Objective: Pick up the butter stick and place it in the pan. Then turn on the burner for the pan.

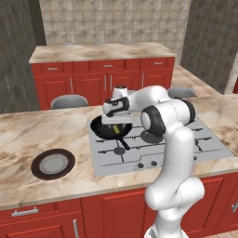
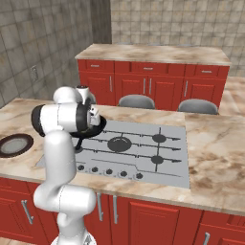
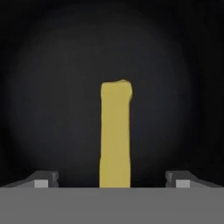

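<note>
hand [image 3: 112, 180]: jaws wide apart, gripping nothing | butter stick [image 3: 115, 135]: lying in the pan [image 1: 111, 128] on the stove's back-left burner | left for you: burner knob, not yet turned

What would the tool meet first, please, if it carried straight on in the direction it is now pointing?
Most likely the butter stick, which stands between the open tool tips in the hand view, with the black pan right behind it. How much gap remains is hard to judge.
</note>
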{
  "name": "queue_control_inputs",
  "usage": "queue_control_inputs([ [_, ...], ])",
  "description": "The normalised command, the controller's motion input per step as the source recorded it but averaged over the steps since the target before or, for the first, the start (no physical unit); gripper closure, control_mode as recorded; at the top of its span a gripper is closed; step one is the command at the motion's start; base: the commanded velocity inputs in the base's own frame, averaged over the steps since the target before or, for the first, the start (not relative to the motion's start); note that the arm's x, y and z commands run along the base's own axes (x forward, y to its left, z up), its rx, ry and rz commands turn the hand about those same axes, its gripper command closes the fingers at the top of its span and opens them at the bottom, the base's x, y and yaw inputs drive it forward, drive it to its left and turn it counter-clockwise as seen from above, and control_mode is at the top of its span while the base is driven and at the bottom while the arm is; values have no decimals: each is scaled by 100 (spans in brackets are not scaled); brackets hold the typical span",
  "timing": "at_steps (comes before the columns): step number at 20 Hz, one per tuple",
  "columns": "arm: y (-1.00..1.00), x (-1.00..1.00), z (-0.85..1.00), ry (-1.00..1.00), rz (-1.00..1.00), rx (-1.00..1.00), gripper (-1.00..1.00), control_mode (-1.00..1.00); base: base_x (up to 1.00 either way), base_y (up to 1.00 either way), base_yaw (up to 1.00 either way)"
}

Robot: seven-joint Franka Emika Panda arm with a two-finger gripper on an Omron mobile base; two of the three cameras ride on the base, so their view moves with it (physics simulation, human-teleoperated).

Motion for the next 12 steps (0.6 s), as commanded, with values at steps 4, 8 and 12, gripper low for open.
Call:
queue_control_inputs([
  [4, -1, -3, 48, -8, 0, 0, -100, -100, 0, 0, 0],
  [8, -33, -25, 41, -11, 0, 0, -100, -100, 0, 0, 0],
  [12, -44, -60, 27, -9, 0, 0, -100, -100, 0, 0, 0],
])
